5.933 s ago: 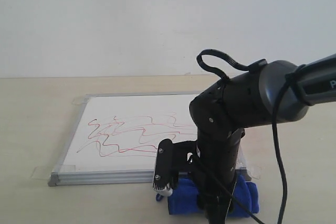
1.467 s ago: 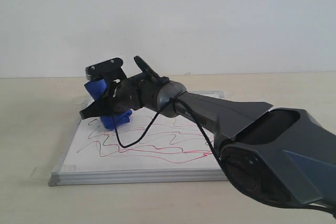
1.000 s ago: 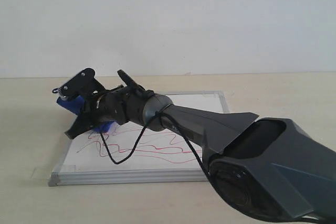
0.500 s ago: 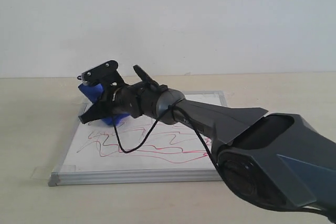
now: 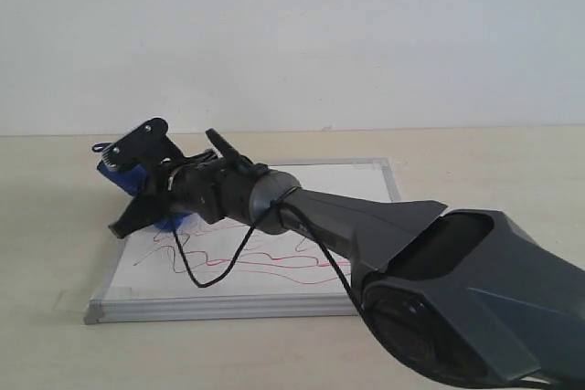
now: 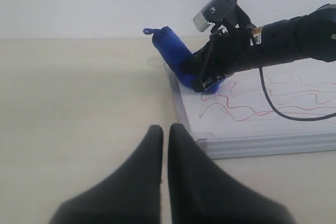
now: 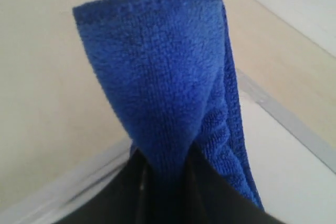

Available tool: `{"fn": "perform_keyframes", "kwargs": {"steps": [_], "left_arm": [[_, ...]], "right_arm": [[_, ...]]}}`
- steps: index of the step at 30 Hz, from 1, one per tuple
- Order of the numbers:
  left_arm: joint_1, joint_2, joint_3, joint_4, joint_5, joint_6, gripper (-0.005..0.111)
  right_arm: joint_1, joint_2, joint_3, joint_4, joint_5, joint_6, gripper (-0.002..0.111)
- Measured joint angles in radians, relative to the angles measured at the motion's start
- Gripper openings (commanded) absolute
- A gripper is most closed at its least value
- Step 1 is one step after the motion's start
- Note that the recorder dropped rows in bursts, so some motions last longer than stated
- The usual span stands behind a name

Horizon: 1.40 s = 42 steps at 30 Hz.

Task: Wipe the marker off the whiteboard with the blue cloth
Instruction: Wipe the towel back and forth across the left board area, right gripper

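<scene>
The whiteboard (image 5: 361, 182) lies flat on the table, silver frame all round. Red and dark marker scribble (image 5: 274, 260) crosses its near half. My right arm reaches across the board, and its gripper (image 5: 139, 191) is shut on the blue cloth (image 5: 126, 178) at the far left corner. The cloth's lower end touches the board there. In the right wrist view the cloth (image 7: 163, 72) stands up from the pinching jaws of the right gripper (image 7: 163, 166), over the board's frame (image 7: 286, 116). My left gripper (image 6: 165, 129) hovers shut and empty well in front of the board.
The beige table (image 5: 55, 253) runs on to the left of and in front of the board. A white wall (image 5: 292, 34) stands behind. A black cable (image 5: 196, 271) hangs from the right arm over the scribble.
The right gripper swept the cloth leftward again to the board's far left corner, after a stroke back right half a second ago. The scribble's top left part looks fainter than before.
</scene>
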State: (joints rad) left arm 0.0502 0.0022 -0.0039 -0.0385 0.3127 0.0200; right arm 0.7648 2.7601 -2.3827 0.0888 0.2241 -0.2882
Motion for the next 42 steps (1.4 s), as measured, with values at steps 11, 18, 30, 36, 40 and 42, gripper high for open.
{"fn": "perform_keyframes", "kwargs": {"steps": [11,18,30,36,40,42], "left_arm": [[0.0,0.0,0.0,0.0,0.0,0.0,0.004],[0.0,0.0,0.0,0.0,0.0,0.0,0.004],[0.0,0.0,0.0,0.0,0.0,0.0,0.004],[0.0,0.0,0.0,0.0,0.0,0.0,0.004],[0.0,0.0,0.0,0.0,0.0,0.0,0.004],[0.0,0.0,0.0,0.0,0.0,0.0,0.004]], "right_arm": [[-0.012,0.011,0.0,0.007,-0.048,0.057,-0.001],[0.039,0.025,0.002,0.006,-0.127,-0.014,-0.001],[-0.034,0.041,0.0,0.015,-0.126,-0.022,-0.001],[-0.053,0.041,0.0,0.015,-0.124,0.001,-0.001],[-0.04,0.041,0.0,0.017,-0.125,0.021,-0.001],[-0.023,0.041,0.0,0.015,-0.125,0.024,-0.001]]}}
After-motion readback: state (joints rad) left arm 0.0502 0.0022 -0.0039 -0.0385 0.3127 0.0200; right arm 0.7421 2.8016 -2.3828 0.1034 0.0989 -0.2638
